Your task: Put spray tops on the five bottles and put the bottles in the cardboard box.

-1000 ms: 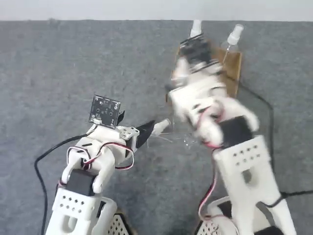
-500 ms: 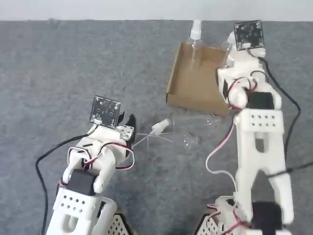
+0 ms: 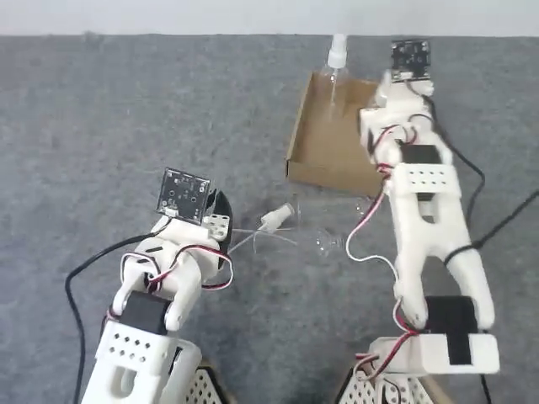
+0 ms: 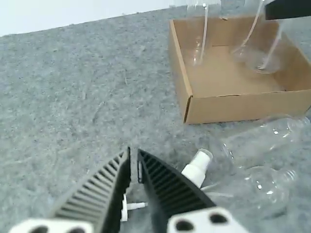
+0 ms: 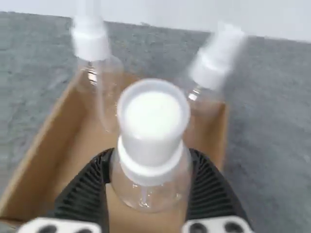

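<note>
Cardboard box (image 3: pixel 316 160) holds two topped bottles (image 5: pixel 95 63). My right pincer (image 5: pixel 150 167) grips a third bottle (image 5: pixel 150 145) above it. Two bare bottles (image 4: pixel 257 141) wait nearby. My left pincer (image 4: pixel 133 158) is closed and empty.

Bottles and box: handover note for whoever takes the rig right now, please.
Right gripper: shut on a capped bottle, held upright over the cardboard box.
Left gripper: shut, empty, low over the mat near the loose spray tops.
Done: two capped bottles stand in the box.
Left: release the held bottle into the box; cap the two bare bottles lying on the mat by the box's near wall, then box them. Two loose tops seen.
</note>
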